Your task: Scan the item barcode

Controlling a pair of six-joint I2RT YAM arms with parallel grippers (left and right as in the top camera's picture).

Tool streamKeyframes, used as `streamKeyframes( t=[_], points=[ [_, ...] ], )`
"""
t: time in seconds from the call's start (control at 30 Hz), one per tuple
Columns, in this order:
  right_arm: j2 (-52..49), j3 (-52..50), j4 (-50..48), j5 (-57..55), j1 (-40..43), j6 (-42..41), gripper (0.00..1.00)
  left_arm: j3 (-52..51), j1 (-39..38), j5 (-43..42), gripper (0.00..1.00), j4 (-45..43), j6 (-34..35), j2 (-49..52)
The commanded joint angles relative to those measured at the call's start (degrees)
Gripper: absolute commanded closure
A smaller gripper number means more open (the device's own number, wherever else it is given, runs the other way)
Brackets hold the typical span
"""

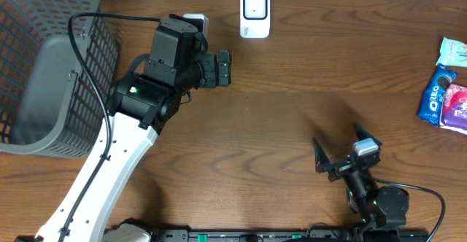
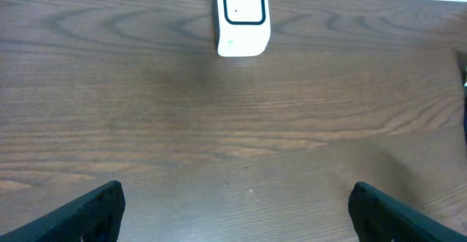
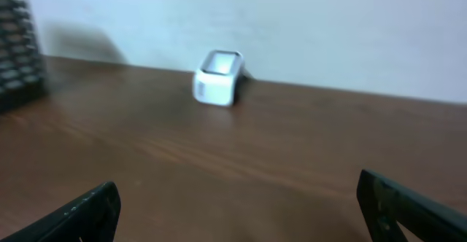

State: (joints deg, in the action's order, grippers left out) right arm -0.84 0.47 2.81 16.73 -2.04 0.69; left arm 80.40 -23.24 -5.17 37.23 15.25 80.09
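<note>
The white barcode scanner [image 1: 255, 12] stands at the table's back edge, also seen in the left wrist view [image 2: 243, 16] and, blurred, in the right wrist view [image 3: 217, 76]. Three snack packs lie at the far right: a blue Oreo pack [image 1: 435, 96], a pink pack [image 1: 457, 107] and a white-green pack [image 1: 454, 52]. My left gripper [image 1: 225, 68] hovers left of the scanner, open and empty [image 2: 237, 216]. My right gripper [image 1: 341, 146] sits near the front edge, open and empty [image 3: 244, 213], well left of the packs.
A grey mesh basket [image 1: 44, 67] fills the back left corner, its edge showing in the right wrist view [image 3: 14, 45]. A black cable [image 1: 87, 60] runs over it to the left arm. Bare wood lies between the two grippers.
</note>
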Motion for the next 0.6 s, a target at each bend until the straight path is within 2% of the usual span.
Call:
streamKeyframes(
  t=[0.0,0.27,0.43,0.57],
  points=[
    [0.55,-0.17,0.48,-4.61,1.11,0.72,0.01,1.09,0.20,0.74,0.02,0.09,0.28,0.17],
    [0.55,-0.15,0.76,-6.08,2.34,1.79,0.01,1.09,0.20,0.72,0.02,0.09,0.28,0.17],
    [0.55,-0.13,0.98,-7.89,2.34,5.22,0.01,1.09,0.20,0.72,0.02,0.09,0.28,0.17],
    [0.55,-0.11,1.53,-11.93,2.34,2.91,0.01,1.09,0.20,0.72,0.02,0.09,0.28,0.17]
  ],
)
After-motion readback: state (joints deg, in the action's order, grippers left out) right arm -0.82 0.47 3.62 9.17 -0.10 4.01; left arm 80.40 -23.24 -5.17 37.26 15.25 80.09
